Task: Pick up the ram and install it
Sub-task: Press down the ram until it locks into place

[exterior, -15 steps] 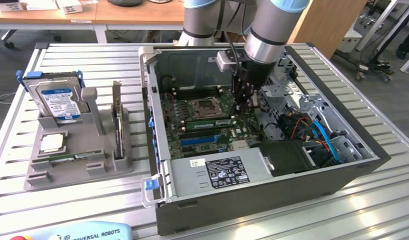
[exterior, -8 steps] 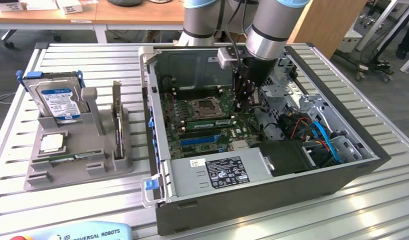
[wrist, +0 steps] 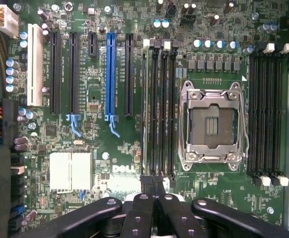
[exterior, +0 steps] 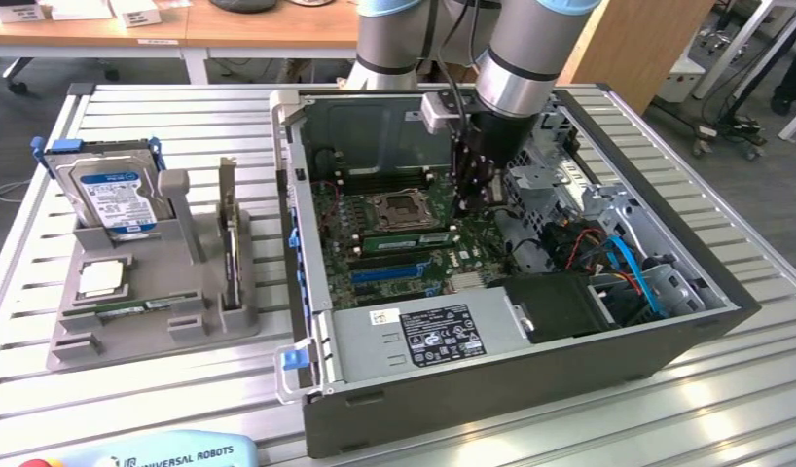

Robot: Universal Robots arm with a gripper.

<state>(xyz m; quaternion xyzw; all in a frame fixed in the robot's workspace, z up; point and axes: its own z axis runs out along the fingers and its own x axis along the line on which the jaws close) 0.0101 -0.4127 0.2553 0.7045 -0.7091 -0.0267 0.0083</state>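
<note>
**Item: open computer on a slatted surface, robot arm at work**

1. Teach pendant, pale blue, at the nearest edge in the exterior view.
2. Surface, metal slats, carrying everything below.
3. Computer case, dark, lying on its side with the panel off. A silver power supply sits at its near end.
4. Grey holder, toward the exterior view's left of the case. It carries a square silver chip, and behind it an upright blue-labelled hard drive.
5. Motherboard, green, inside the case, with an empty processor socket.
6. Hand, lowered into the case beside the socket, its black fingers pressed together, narrow.
7. The ram, seen edge-on in the wrist view as a thin pale strip. It lies along the memory slot nearest the blue card slot. Its near end is clear of the fingertips; it is neither pinched nor touched.
8. Arm, grey, rising from the hand.
9. Wooden desk, farthest back.
</note>
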